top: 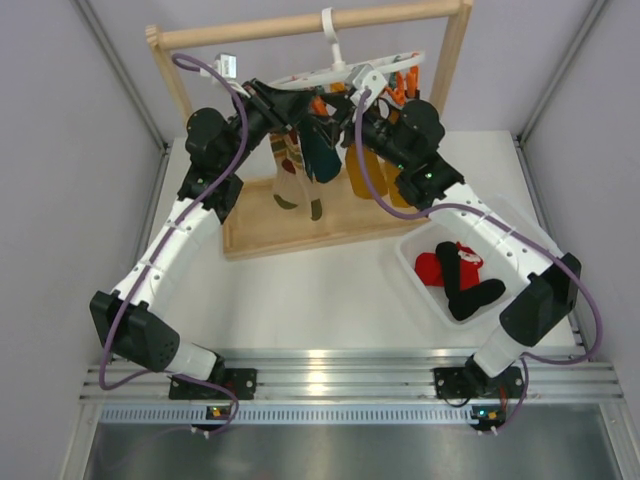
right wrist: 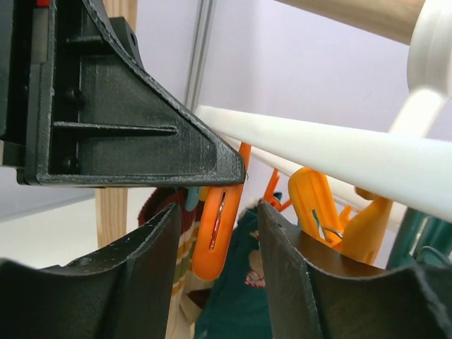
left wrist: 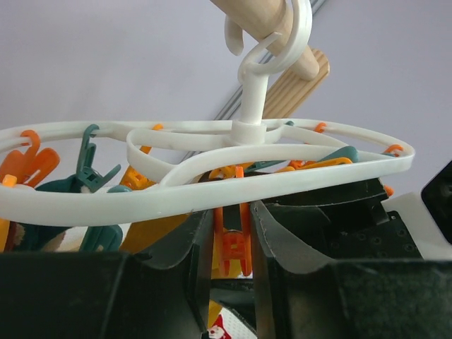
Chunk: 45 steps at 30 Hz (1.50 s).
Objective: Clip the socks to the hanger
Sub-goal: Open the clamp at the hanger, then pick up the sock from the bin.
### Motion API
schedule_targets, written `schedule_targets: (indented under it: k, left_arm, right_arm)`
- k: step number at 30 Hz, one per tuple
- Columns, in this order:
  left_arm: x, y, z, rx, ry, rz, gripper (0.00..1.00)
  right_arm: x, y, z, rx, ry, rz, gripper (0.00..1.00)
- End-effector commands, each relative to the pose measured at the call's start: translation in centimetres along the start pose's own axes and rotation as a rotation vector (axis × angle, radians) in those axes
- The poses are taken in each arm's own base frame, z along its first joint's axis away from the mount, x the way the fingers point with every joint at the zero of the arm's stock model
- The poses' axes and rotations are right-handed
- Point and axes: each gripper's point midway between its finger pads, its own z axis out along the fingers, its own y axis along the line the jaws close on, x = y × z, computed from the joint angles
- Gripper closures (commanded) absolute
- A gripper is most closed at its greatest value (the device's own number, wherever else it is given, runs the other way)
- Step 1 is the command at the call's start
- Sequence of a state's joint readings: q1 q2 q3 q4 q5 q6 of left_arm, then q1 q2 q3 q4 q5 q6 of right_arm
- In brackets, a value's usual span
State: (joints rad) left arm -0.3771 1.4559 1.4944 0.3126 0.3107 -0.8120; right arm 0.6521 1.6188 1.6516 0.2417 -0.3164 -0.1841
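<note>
White table (top: 300, 290) held red and black socks (top: 465, 293) in a clear bin (top: 413, 262). The white plastic ring hanger (left wrist: 212, 189) hung on a wooden rack (top: 300, 24); left gripper (left wrist: 232, 215) and right gripper (right wrist: 217, 212), the left closed and the right released, straddled orange clips (right wrist: 216, 240).

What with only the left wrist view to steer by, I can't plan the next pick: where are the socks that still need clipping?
Observer: The top view shows them in a white bin on the table's right side, red socks and black socks piled together.
Operator: And the right gripper?
Observer: Its wrist camera shows the right gripper open, with its fingers on either side of an orange clip on the hanger, not squeezing it.
Operator: Anything hanging nearby?
Observer: A dark teal sock hangs from the hanger between the two arms.
</note>
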Motion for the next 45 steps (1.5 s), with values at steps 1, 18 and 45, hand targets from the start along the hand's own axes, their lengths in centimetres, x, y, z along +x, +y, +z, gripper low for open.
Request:
schedule_targets:
  k: [1,18,45]
  left_arm:
    - [-2.4,-2.3,-0.1,0.085,-0.077,0.055,1.00]
    - [-3.1,-1.2,0.0,0.035,-0.088,-0.069,1.00]
    - [-2.5,-0.5,0.1,0.024,-0.060,-0.065,1.00]
  right_arm:
    - [-1.5,-1.2,0.2,0.031,-0.020,-0.034,0.49]
    - [5.7,3.7,-11.8,-0.115,0.247,0.206,0.36]
    - [21.1,-3.7,-37.6,0.385,0.945,0.478,0.22]
